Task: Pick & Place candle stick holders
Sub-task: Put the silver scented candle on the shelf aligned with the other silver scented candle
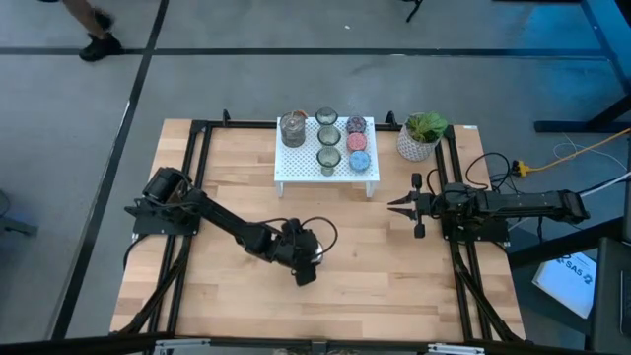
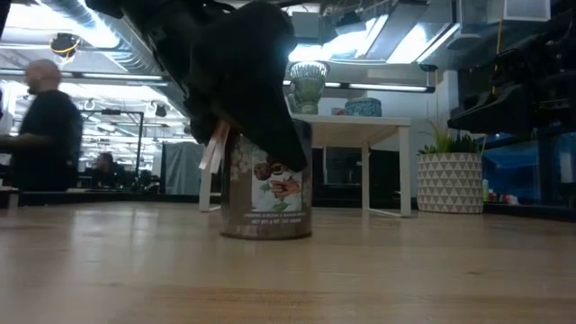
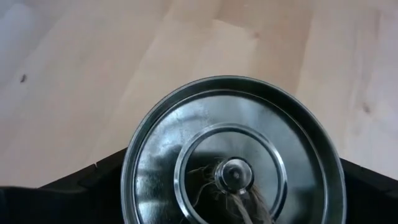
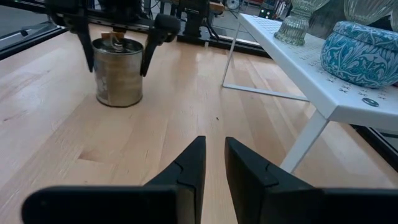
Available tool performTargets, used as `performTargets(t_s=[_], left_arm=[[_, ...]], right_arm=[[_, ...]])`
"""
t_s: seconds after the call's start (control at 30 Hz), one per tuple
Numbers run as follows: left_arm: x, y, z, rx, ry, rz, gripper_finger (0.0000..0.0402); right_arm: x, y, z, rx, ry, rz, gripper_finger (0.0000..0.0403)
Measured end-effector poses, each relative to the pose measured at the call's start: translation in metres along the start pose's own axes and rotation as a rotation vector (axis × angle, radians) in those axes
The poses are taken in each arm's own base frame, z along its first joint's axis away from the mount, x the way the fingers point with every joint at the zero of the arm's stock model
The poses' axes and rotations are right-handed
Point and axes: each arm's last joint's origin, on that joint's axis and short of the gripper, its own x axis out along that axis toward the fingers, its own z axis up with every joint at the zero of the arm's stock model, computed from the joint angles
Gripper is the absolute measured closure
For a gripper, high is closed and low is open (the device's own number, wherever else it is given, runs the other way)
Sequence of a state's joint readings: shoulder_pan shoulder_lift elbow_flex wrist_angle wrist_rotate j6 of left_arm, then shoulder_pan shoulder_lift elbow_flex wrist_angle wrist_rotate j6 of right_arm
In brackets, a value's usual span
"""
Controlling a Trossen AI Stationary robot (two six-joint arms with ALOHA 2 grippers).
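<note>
Okay, I've got the left gripper (image 1: 305, 264) straddling the shiny silver tin candle holder (image 4: 117, 72) on the bare wood, well short of the white perforated rack (image 1: 296, 168). Fingers (image 4: 149, 53) wide, probably not touching yet. Rigid, slick metal, likely light: clamp mid-wall. Right gripper (image 1: 398, 207) waits nearly closed, empty.

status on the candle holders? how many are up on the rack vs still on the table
Seven sit on the white rack. One silver holder still stands on the table, with the left gripper straddling it, fingers spread and apart from its sides. The right gripper waits nearly closed beside the rack.
</note>
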State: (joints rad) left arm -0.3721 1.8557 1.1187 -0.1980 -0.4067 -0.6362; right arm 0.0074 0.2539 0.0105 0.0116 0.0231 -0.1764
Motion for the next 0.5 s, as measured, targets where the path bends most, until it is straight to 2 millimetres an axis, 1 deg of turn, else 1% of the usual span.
performTargets(t_s=[0.13, 0.5], left_arm=[[-0.0006, 0.0007, -0.0006, -0.015, 0.002, 0.014, 0.0046], [-0.0004, 0.002, -0.0009, -0.046, -0.014, 0.048, 0.0043]], right_arm=[[0.0, 0.0, 0.0, 0.0, 0.0, 0.0, 0.0339], [0.0, 0.0, 0.0, 0.0, 0.0, 0.0, 0.0339]])
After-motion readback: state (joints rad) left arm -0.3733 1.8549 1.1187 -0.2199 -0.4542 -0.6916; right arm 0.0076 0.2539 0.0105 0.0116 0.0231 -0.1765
